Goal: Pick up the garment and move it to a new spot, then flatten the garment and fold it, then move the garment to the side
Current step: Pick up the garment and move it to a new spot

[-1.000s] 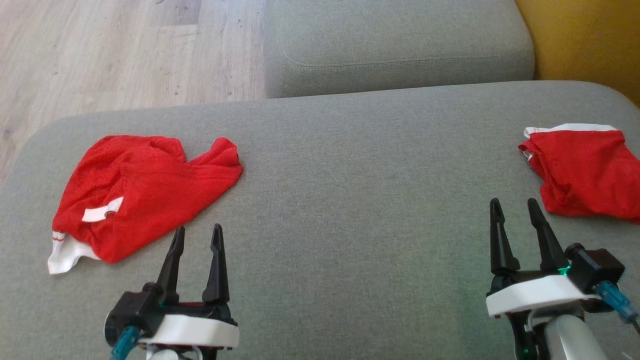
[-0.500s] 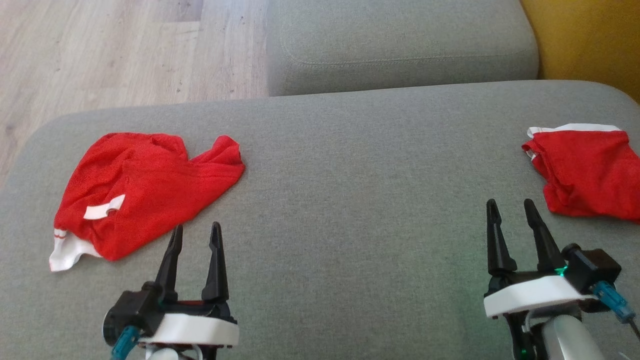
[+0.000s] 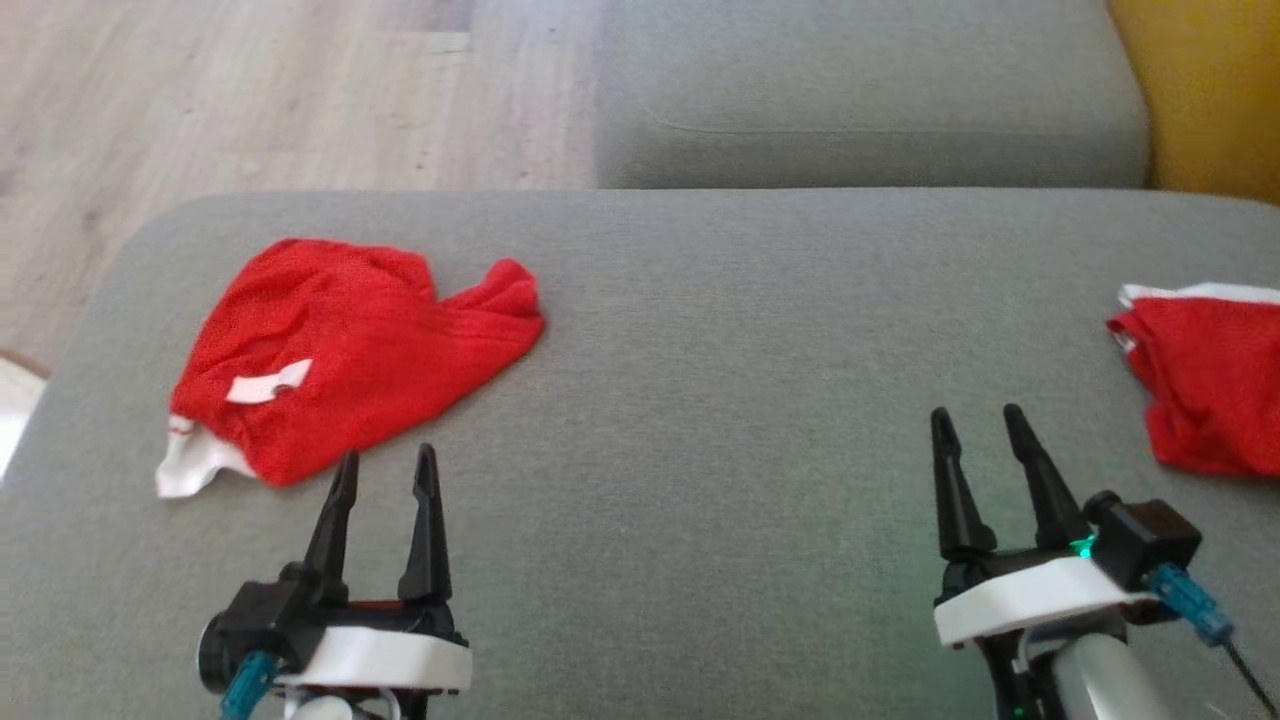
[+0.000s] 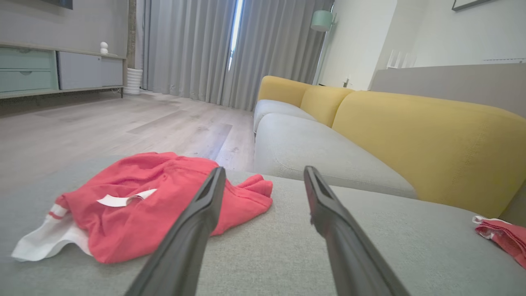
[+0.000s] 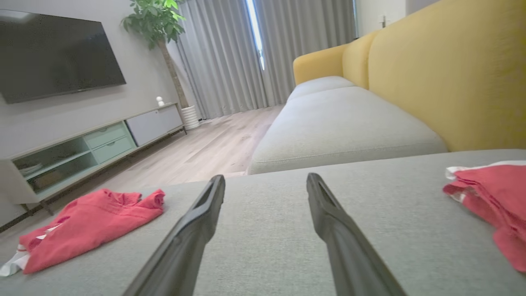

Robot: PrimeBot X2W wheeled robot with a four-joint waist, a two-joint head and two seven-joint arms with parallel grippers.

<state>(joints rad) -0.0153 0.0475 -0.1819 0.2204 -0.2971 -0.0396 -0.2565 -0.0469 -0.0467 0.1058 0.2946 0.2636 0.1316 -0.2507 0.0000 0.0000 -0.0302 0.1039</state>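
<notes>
A crumpled red mesh garment (image 3: 350, 350) with a white waistband and a white tag lies on the left of the grey sofa cushion (image 3: 700, 400). My left gripper (image 3: 387, 455) is open just short of its near edge, touching nothing. In the left wrist view the garment (image 4: 164, 205) sits ahead and left of the open left gripper (image 4: 264, 168). My right gripper (image 3: 976, 411) is open over bare cushion. A second red garment (image 3: 1215, 390) with white trim lies at the right edge, apart from the right gripper (image 5: 266, 176), and the same garment (image 5: 493, 193) appears at that view's right.
Behind the cushion sits another grey seat cushion (image 3: 870, 100) with a yellow backrest (image 3: 1210, 90) to its right. Wooden floor (image 3: 250, 90) lies beyond the cushion's rounded left and far-left edge. A low TV cabinet (image 5: 82, 148) stands across the room.
The whole head picture has shifted to the right, so the camera has turned left. Both garments lie as before. Both grippers remain open and empty.
</notes>
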